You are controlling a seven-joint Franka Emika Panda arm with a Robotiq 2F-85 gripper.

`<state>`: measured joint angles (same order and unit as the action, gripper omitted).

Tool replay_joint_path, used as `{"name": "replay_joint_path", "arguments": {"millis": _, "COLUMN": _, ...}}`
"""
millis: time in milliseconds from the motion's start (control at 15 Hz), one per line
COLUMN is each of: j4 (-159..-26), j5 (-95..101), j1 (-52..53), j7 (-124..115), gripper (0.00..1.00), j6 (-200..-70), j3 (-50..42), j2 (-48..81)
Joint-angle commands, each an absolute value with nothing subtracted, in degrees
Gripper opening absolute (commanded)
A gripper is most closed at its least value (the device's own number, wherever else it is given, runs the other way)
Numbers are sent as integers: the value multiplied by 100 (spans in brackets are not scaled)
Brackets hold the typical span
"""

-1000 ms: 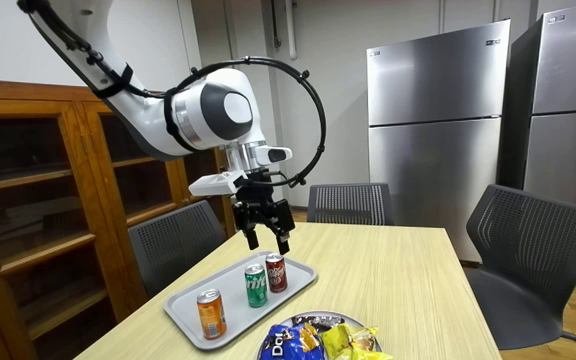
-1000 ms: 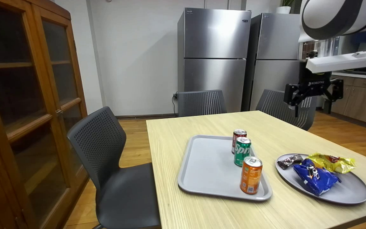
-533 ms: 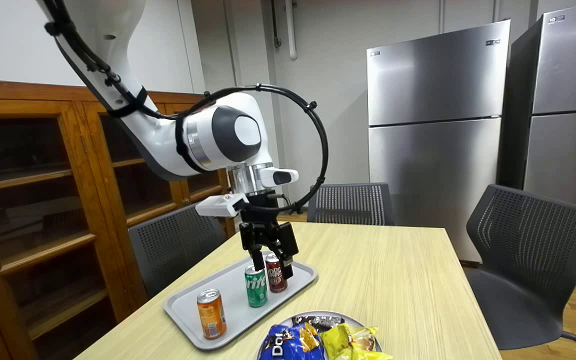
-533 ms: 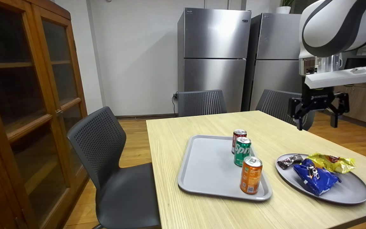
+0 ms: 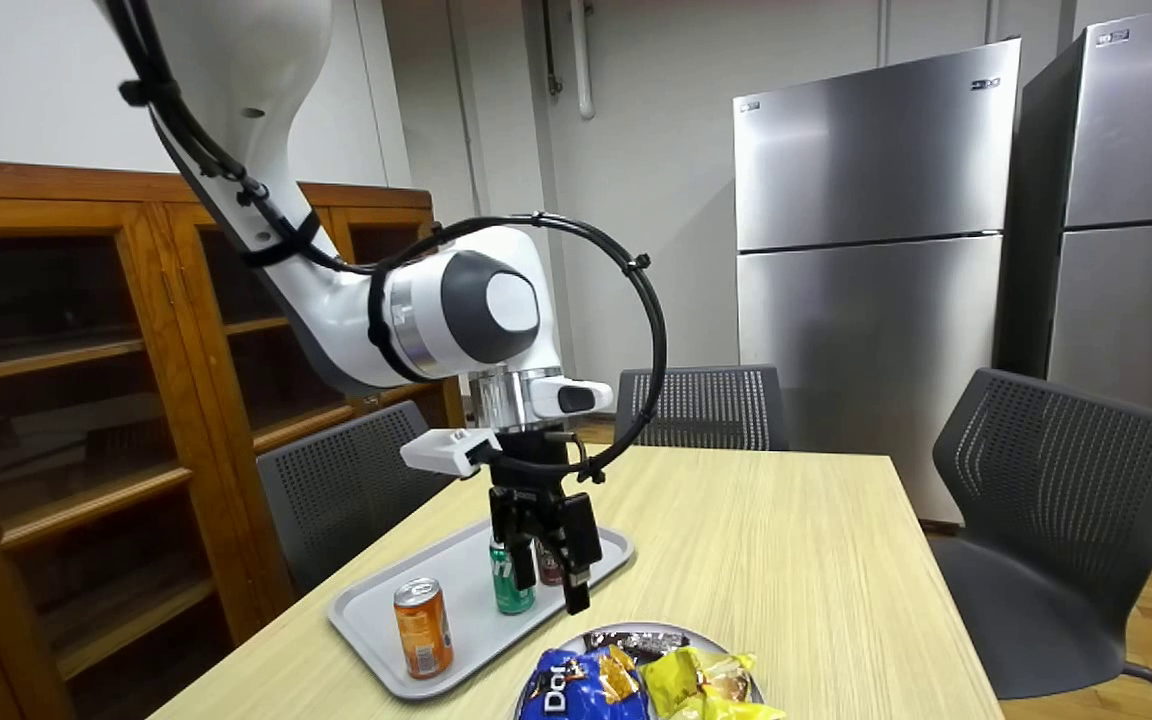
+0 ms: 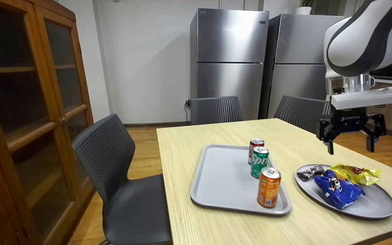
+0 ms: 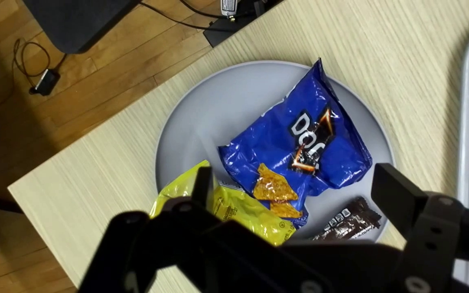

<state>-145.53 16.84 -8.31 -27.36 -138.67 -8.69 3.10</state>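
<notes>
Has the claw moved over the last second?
Yes: in an exterior view, the claw has come down, closer to the plate, which has stayed put.

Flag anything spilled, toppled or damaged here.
Nothing stands out: orange can, Sprite can and dark red can stand upright on the gray tray; the Doritos bag lies on the plate. No spill or damage shows.
</notes>
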Motion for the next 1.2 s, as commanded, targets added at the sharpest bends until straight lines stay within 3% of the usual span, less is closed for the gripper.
{"name": "replay_joint_path", "arguments": {"millis": 0, "j4": -14545, "j5": 1677, "j1": -791, "j7": -2729, "gripper": 100, "j6": -13855, "j3": -906, "j2": 310}}
{"name": "replay_joint_path", "arguments": {"millis": 1133, "j4": -14157, "j5": 1465, "j1": -616, "j7": -2750, "gripper": 100, "j6": -14555, "j3": -1065, "j2": 1468}}
